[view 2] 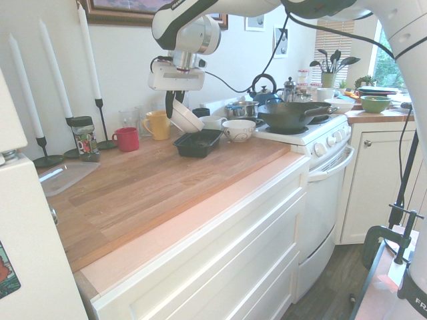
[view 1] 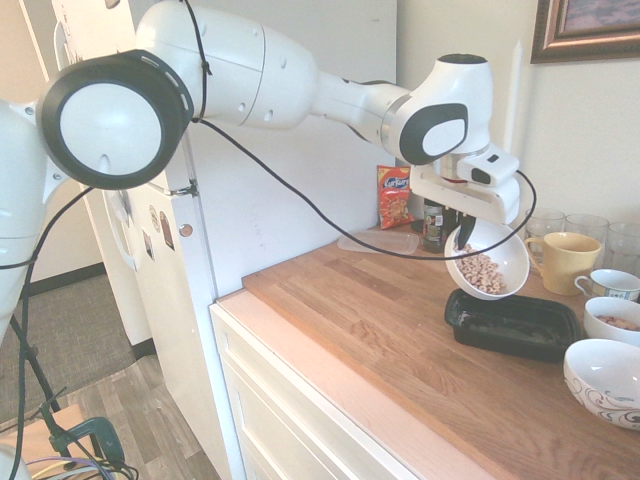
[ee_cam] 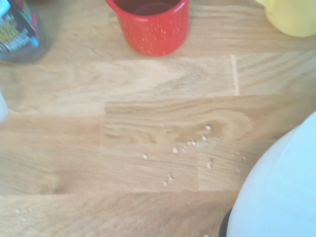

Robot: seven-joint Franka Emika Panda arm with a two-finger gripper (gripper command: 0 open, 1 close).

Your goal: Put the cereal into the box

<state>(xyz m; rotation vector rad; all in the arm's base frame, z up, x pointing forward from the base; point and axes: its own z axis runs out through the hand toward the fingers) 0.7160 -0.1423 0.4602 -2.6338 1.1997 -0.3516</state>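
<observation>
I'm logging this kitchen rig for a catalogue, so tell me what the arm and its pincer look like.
The arm is glossy white with rounded, bulbous segments and round black-ringed joint caps. A thin black cable hangs loosely along it to the wrist. The pincer is a boxy white block with two slim dark fingers. No lettering is readable on it now.

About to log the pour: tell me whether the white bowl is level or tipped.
Tipped. The white bowl, held by the gripper, leans over the black box, with the cereal still inside.

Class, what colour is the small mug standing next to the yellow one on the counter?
Red mug, clearest in the wrist view.
</observation>
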